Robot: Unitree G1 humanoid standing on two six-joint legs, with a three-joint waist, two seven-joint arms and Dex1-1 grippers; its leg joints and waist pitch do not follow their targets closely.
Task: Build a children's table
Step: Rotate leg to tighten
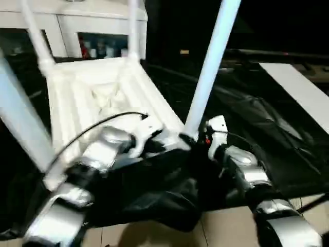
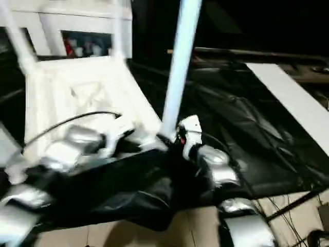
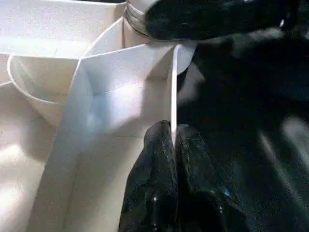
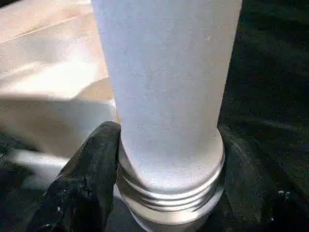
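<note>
The children's table top (image 1: 103, 87) lies upside down on black cloth, ribbed underside up. White tube legs stand up from its corner sockets: one at the near right corner (image 1: 211, 67), one at the back (image 1: 132, 25), one at the back left (image 1: 36, 36) and one close on the left (image 1: 20, 118). My left gripper (image 3: 173, 129) is shut on the thin near rim of the top (image 3: 120, 87). My right gripper (image 4: 169, 140) grips the base of the near right leg (image 4: 164, 72), one black finger (image 4: 87, 183) on each side, just above its threaded end.
A black cloth (image 1: 257, 118) covers the work surface. A flat white board (image 1: 303, 92) lies at the right. A white cabinet (image 1: 77, 20) stands behind the table top. Pale floor tiles (image 1: 226, 226) show at the near edge.
</note>
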